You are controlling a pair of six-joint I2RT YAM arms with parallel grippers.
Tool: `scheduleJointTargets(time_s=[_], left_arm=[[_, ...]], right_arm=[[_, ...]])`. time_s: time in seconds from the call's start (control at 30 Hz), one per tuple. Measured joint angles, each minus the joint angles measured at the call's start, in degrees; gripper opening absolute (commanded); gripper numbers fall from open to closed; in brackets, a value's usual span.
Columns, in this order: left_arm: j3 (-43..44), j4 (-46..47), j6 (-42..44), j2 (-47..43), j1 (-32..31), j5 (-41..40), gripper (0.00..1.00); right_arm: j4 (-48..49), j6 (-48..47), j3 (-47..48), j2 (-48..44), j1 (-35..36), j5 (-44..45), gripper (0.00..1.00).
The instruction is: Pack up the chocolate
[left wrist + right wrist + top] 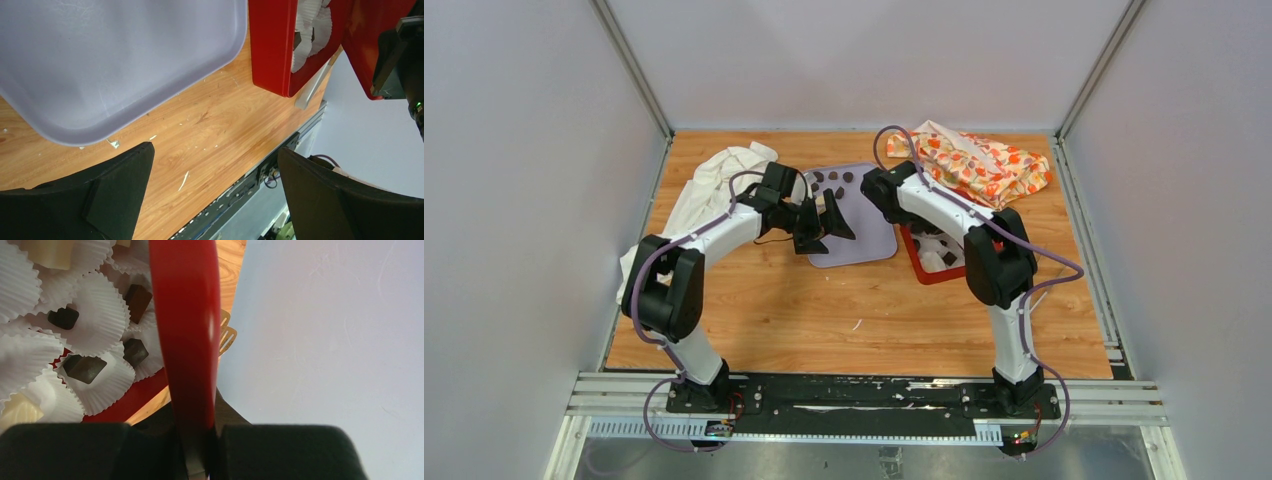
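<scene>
Several dark chocolate pieces (834,180) lie at the far end of a lavender tray (874,240). More dark pieces (82,367) and cream ones (17,410) sit in white paper cups inside a red box (929,265). My right gripper (197,427) is shut on the edge of the box's red lid (185,315) and holds it upright; the lid also shows in the left wrist view (370,40). My left gripper (824,228) is open and empty, hovering over the tray's near edge (100,125) and the bare wood.
A white cloth (714,185) lies at the far left. An orange-patterned cloth bag (979,160) lies at the far right. Gold tongs (226,337) peek out beside the lid. Small white crumbs (184,181) dot the wooden table.
</scene>
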Motion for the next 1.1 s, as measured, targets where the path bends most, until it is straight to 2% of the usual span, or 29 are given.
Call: scheduleJointTargets(time_s=[0.2,0.47,0.67,0.87,1.1], left_arm=[[0.5,-1.3,1.3,0.0,0.0,0.0,1.0],[1.2,-2.3,2.3,0.2,0.0,0.0,1.0],[2.1,-2.8,2.5,1.0,0.0,0.0,1.0],[2.8,-3.1,2.9,1.7,0.0,0.0,1.0],[3.5,-4.1,3.7,2.5,0.2,0.1,1.0]], right_arm=[[1.1,-0.9,0.0,0.0,0.0,-0.3,0.0],[1.3,-1.0,0.0,0.2,1.3,-0.5,0.11],[0.8,-0.8,1.7,2.5,3.2,-1.5,0.34],[0.9,-0.8,3.4,5.7,5.1,-4.0,0.45],[0.9,-0.8,4.5,6.5,5.3,-8.4,0.46]])
